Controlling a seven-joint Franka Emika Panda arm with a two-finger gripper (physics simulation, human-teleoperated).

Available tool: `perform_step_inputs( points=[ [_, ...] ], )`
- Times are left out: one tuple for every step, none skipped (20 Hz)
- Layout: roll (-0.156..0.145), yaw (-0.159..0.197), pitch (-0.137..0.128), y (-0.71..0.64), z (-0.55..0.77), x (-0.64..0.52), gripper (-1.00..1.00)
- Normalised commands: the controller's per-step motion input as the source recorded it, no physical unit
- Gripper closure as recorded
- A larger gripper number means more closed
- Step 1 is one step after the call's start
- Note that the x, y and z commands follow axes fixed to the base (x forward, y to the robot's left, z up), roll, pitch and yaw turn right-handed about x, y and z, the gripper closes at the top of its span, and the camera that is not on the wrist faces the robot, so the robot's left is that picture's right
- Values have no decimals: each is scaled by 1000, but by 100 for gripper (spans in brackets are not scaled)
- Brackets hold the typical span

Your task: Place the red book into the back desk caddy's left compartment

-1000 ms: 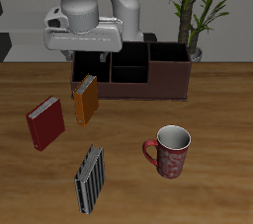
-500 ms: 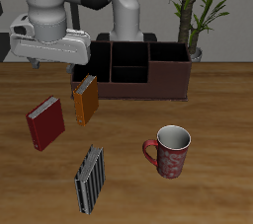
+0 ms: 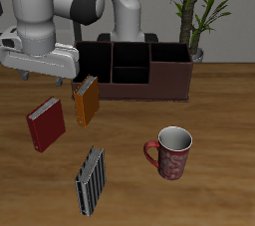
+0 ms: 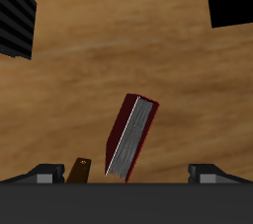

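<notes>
Three books on the worktop (image 3: 219, 195) and I'm after the red book (image 3: 45, 124), which stands tilted near the orange-brown book (image 3: 87, 101), well in front of the back desk caddy (image 3: 169, 81). My end effector (image 3: 38, 74) hangs above it, fingers spread, holding nothing. From the wrist, the red book (image 4: 132, 137) sits between the fingertips (image 4: 42, 173), long axis running away from me, so I reckon it's a straight drop

Orange-brown book (image 3: 87, 102) upright near red book (image 3: 91, 181); red mug (image 3: 170, 152); potted plant (image 3: 195, 9) behind.
</notes>
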Motion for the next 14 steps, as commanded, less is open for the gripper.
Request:
perform_step_inputs(
  points=[
    [6, -65, 54, -66, -456, 118, -100],
    [-25, -29, -51, -85, -379, 76, -100],
    [26, -13, -74, -59, -391, 71, -100],
    [0, 0, 0, 72, 5, 9, -100],
    [12, -38, 46, -103, -524, 150, -100],
    [-63, -38, 6, -189, -463, 147, -100],
    [4, -38, -71, -131, -374, 59, -100],
    [3, 38, -1, 53, -251, 38, -100],
    [-40, -58, 100, -177, -574, 87, -100],
    [8, -38, -14, -12, -440, 18, -100],
    [-16, 51, 58, -39, -449, 62, -100],
    [-30, -95, 69, -155, -549, 44, -100],
    [7, -30, 36, -21, -397, -8, -100],
    [-38, -36, 34, -131, -320, 30, -100]
  ],
)
